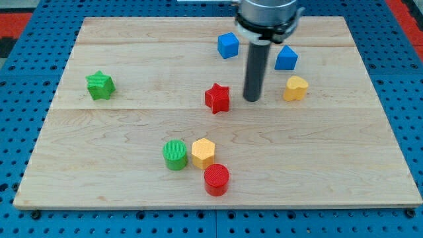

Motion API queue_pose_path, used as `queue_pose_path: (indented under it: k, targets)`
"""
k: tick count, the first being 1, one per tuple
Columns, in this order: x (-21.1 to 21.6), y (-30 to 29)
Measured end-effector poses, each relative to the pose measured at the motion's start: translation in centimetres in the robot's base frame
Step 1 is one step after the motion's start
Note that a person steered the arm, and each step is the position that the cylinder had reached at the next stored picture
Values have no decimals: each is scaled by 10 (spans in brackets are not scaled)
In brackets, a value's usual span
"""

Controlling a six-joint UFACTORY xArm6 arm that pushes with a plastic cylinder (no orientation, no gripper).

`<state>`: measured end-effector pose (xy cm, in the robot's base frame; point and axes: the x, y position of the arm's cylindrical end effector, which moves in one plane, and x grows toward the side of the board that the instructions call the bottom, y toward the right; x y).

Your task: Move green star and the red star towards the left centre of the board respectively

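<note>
The green star (100, 85) lies near the board's left edge, a little above mid-height. The red star (217, 98) lies near the board's centre. My tip (252, 99) is down on the board just to the right of the red star, with a small gap between them. The rod rises straight up from the tip to the arm's grey collar at the view's top.
A blue cube (228, 45) and a blue block (286, 58) flank the rod near the top. A yellow heart (295, 88) lies right of my tip. A green cylinder (175, 155), a yellow hexagon (203, 153) and a red cylinder (216, 179) cluster at bottom centre.
</note>
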<state>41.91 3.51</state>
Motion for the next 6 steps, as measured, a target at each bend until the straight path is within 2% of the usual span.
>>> queue_pose_path:
  k: [1,2,3,4,6]
  targets:
    - [-4,-112]
    - [14,-112]
    - [26,-144]
    - [10,-193]
    - [32,-193]
